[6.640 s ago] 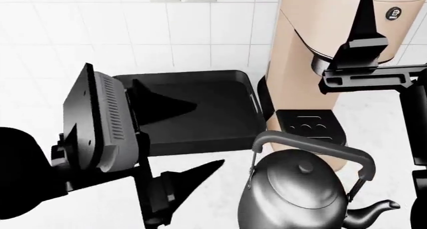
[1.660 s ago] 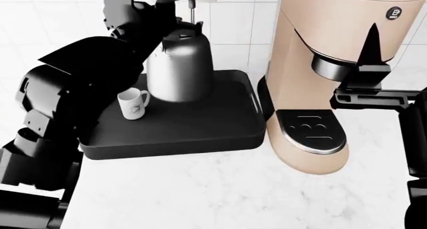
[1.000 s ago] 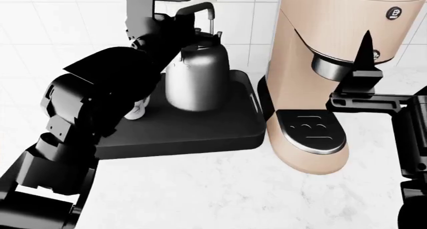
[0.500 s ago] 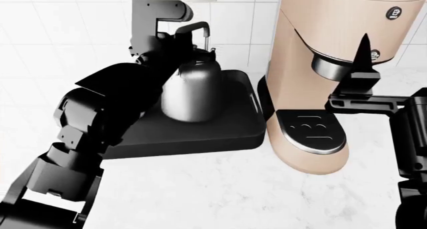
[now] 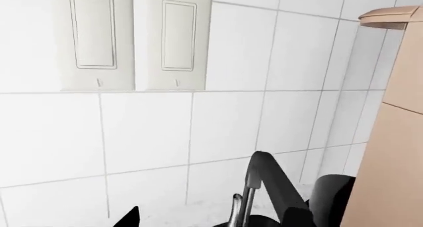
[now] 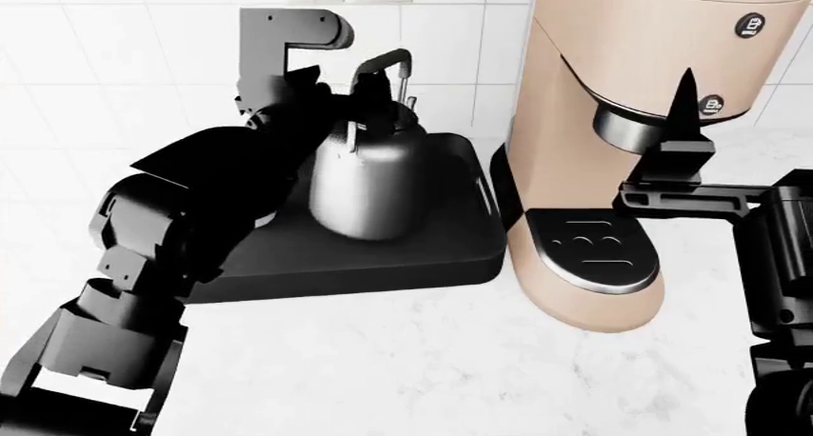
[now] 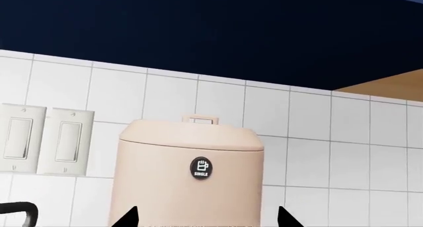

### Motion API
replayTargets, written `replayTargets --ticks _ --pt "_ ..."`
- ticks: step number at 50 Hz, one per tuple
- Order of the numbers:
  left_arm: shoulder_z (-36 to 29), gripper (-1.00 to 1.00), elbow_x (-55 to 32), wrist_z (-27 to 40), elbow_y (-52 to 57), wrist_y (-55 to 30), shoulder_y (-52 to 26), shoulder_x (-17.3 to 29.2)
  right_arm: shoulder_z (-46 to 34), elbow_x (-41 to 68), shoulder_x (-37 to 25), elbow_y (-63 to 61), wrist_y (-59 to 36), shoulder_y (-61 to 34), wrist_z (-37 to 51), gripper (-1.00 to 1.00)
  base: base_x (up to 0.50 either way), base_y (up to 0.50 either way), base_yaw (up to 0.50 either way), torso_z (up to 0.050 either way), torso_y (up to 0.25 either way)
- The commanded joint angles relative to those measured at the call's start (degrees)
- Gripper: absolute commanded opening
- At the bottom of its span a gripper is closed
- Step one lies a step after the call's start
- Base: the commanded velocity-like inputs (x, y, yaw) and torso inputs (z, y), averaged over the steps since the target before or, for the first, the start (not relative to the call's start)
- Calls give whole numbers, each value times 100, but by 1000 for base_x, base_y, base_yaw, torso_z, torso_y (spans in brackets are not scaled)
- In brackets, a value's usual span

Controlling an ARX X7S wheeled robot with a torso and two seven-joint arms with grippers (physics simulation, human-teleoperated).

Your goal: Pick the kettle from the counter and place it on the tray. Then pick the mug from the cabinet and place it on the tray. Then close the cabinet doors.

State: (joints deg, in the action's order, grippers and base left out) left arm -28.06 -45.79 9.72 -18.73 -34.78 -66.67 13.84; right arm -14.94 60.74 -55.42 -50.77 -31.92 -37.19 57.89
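Observation:
The grey metal kettle stands on the dark tray, leaning a little, its arch handle uppermost. My left gripper is at that handle. In the left wrist view the handle lies against one side of the left gripper, whose jaws stand wide apart. The mug is hidden behind my left arm. My right gripper points up in front of the coffee machine, open and empty; it also shows in the right wrist view. The tray rests on the white counter.
The tall beige coffee machine stands just right of the tray and shows in the lower middle of the right wrist view. A white tiled wall with switch plates runs behind. My bulky left arm covers the tray's left part.
My left arm has moved only a little over the tray's left side and hides the mug. The kettle has shifted and tilted on the tray with the arm. My right gripper barely moved.

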Motion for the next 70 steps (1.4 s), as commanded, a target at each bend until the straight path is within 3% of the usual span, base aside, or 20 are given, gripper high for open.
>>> replayTargets --ticks 1,9,19,27,33,42,49,54,62,64,70 --pt "4 100 -159 -156 378 -575 -189 144 -22 -12 12 12 6 11 1 100 0 0 0 0 0" --pt "-286 100 -793 -223 946 -2106 -520 549 16 70 -33 -37 -4 -15 46 100 0 0 0 0 0" --pt "-316 100 -1248 -122 1259 -2891 -662 725 26 153 -58 -84 -39 -89 95 100 0 0 0 0 1" --pt "-18 100 -971 229 1259 -2435 -884 766 22 134 -61 -88 -19 -61 94 100 0 0 0 0 0" --pt "366 100 -1161 768 2017 -2518 -1057 928 -8 198 -48 -132 -85 -160 146 100 0 0 0 0 0" --pt "1281 100 -2520 1801 3531 -3171 -1176 1107 -39 314 -41 -209 -185 -318 239 100 0 0 0 0 0" --pt "1880 100 -3115 2425 4295 -3107 -1204 1205 -49 355 -26 -261 -197 -360 282 100 0 0 0 0 0" --pt "2244 100 -2607 2512 4826 -2530 -949 1327 22 495 -86 -492 -167 -389 413 100 0 0 0 0 0" --pt "3080 100 -2801 3112 6399 -2130 -203 1731 -13 515 -166 -874 -165 -383 626 100 0 0 0 0 0" --pt "3208 100 -2815 3249 6828 -2095 -50 1852 -242 509 -313 -919 12 -493 734 100 0 0 0 0 0" --pt "3653 100 -2968 3540 7573 -1916 435 2103 -1949 333 -1119 -921 1117 -1427 1243 100 0 0 0 0 0"
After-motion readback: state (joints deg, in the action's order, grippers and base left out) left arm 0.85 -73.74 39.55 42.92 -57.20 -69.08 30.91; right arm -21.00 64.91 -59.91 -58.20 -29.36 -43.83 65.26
